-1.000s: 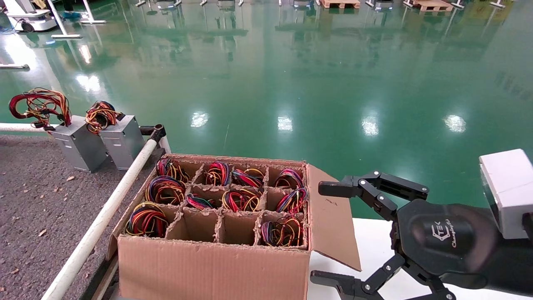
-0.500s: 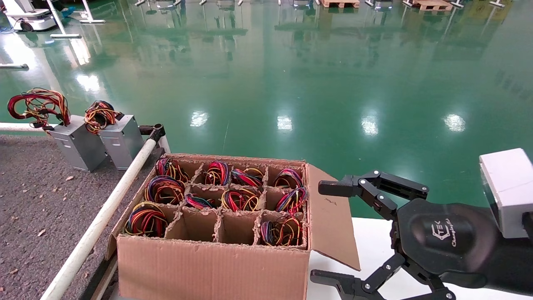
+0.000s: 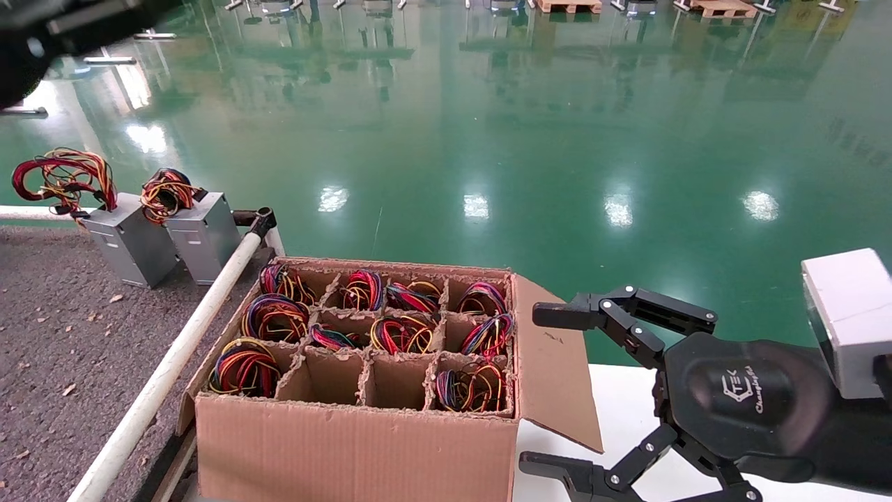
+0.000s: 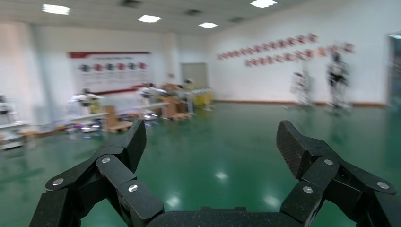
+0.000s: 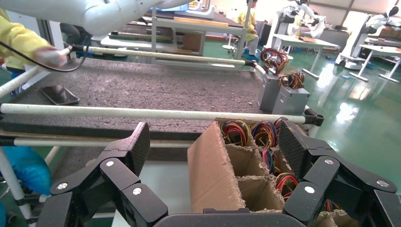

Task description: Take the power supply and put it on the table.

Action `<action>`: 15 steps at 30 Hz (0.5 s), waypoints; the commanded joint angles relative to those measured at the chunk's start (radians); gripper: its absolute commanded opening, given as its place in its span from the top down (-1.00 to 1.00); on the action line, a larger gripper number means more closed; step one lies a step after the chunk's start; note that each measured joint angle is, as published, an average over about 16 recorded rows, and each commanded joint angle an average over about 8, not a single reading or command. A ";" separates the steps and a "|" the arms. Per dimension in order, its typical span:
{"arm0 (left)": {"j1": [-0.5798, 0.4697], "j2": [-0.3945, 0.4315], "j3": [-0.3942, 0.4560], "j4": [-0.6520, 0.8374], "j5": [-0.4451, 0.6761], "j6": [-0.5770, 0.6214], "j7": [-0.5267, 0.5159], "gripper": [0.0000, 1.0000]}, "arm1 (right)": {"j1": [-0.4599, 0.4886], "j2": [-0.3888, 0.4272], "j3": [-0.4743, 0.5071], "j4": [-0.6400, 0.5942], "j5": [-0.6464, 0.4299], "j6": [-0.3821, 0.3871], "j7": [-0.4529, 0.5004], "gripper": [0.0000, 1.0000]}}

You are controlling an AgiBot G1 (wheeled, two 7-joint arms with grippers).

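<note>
The power supply (image 3: 131,244) is a small grey metal box with loose red and yellow wires sprawling on top. It stands at the far corner of the dark speckled table (image 3: 56,335) and also shows in the right wrist view (image 5: 267,92). My right gripper (image 3: 543,389) hovers open beside the carton's right flap, nothing between its fingers (image 5: 215,139). My left gripper (image 4: 213,142) is open and empty, held high, facing across the room. Part of the left arm (image 3: 42,28) blurs the head view's top left corner.
A second grey box (image 3: 203,237) with a tight wire coil stands right beside the power supply. A divided carton (image 3: 362,418) of wire-topped units sits on the white tabletop (image 3: 627,411). A white tube rail (image 3: 181,348) edges the table. A dark flat object (image 5: 59,94) lies on it.
A dark blurred part of the left arm has come into the head view's top left corner. The right gripper and both grey boxes have stayed put.
</note>
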 commanded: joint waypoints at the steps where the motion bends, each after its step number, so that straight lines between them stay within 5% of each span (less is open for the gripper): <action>1: 0.034 -0.017 0.003 -0.045 -0.006 0.037 -0.010 -1.00 | 0.000 0.000 0.000 0.000 0.000 0.000 0.000 -1.00; 15: 0.271 -0.135 0.022 -0.358 -0.052 0.298 -0.078 -1.00 | 0.000 0.000 0.000 0.000 0.000 0.000 0.000 -1.00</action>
